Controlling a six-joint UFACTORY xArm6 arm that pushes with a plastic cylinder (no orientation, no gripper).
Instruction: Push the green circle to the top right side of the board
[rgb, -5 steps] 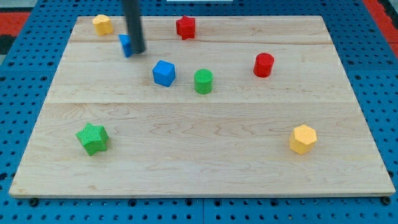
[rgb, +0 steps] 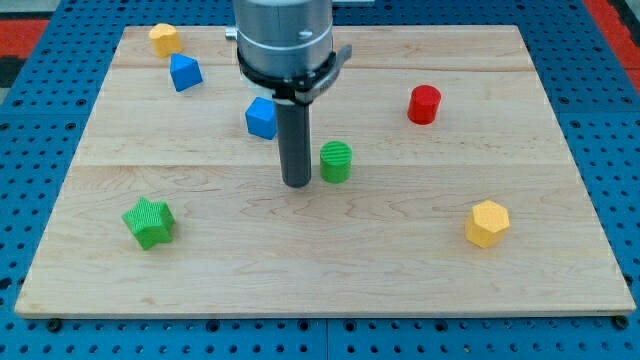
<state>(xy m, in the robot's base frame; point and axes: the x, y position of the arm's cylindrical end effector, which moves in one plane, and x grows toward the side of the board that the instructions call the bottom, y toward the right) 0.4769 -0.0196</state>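
My tip (rgb: 296, 184) just left of green circle (rgb: 336, 161), frame centre; no pincer fitted. Risk: off-centre push, circle slips sideways.

Board (rgb: 560, 290), contents by position:
- Yellow block (rgb: 165, 39): top left corner.
- Blue block (rgb: 185, 72): just below and right of it, near the top edge.
- Blue cube (rgb: 261, 118): left of centre, partly behind the rod.
- My tip (rgb: 296, 183): mid-board, just left of the green circle (rgb: 336, 161), apparently not touching.
- Red cylinder (rgb: 424, 104): toward the right edge, upper half.
- Yellow hexagon (rgb: 488, 223): near the bottom right corner.
- Green star (rgb: 149, 222): near the bottom left corner.
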